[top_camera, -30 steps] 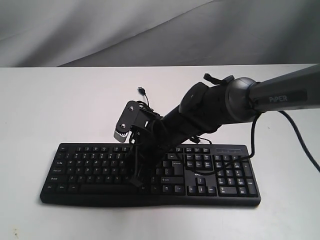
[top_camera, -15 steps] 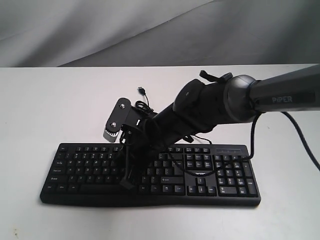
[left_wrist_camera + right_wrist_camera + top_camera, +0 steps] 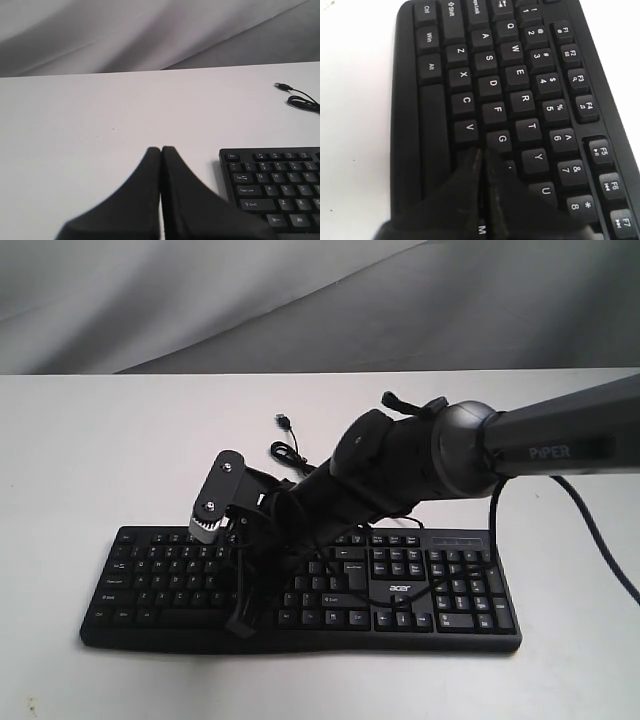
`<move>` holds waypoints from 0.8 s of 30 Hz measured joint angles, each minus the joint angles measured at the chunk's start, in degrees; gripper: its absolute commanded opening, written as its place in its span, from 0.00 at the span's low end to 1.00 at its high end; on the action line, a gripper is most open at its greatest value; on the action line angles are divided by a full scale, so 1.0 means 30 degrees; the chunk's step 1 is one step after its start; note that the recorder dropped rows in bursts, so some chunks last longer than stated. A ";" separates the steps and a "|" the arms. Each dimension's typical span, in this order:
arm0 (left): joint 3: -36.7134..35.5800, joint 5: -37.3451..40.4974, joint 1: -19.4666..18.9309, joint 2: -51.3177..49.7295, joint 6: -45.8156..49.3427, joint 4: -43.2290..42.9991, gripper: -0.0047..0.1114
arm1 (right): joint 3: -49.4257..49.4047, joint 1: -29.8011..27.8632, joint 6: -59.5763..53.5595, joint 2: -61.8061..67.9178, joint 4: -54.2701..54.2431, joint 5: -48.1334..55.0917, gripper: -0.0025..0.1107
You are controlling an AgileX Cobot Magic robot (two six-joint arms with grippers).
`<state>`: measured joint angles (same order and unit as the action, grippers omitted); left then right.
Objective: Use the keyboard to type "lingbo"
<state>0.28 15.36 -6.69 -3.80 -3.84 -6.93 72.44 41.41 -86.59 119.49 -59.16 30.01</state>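
The black Acer keyboard (image 3: 450, 590) lies across the near part of the white table. My right gripper (image 3: 243, 625) reaches over it from the right and points down at the letter keys left of centre. In the right wrist view the right gripper (image 3: 482, 151) is shut with nothing in it, its tips just past the V (image 3: 468, 127) and G (image 3: 502, 138) keys and hiding the key beneath. The left gripper (image 3: 161, 149) is shut and empty, over bare table beside the keyboard's (image 3: 280, 185) left end. It does not show in the exterior view.
The keyboard's thin black USB cable (image 3: 285, 448) lies coiled behind the keyboard, its plug (image 3: 283, 421) loose on the table. The same cable (image 3: 300, 97) shows in the left wrist view. A grey cloth backdrop (image 3: 300, 300) hangs behind the table.
The right gripper has swung left along the keyboard and a little toward its front edge, staying shut. The keyboard has not moved.
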 measured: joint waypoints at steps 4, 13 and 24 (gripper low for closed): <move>0.0000 0.0000 0.0000 0.0000 0.0000 0.0000 0.04 | 0.0000 0.0081 0.0000 0.0230 0.0000 0.0000 0.02; 0.0000 0.0000 0.0000 0.0000 0.0000 0.0000 0.04 | 0.0000 0.0081 0.0072 0.0331 0.0000 0.0153 0.02; 0.0000 0.0000 0.0000 0.0000 0.0000 0.0000 0.04 | 0.0000 0.0081 0.0072 0.0663 0.0000 0.0196 0.02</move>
<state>0.28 15.36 -6.69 -3.80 -3.84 -6.93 72.44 41.65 -86.37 121.48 -59.16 30.59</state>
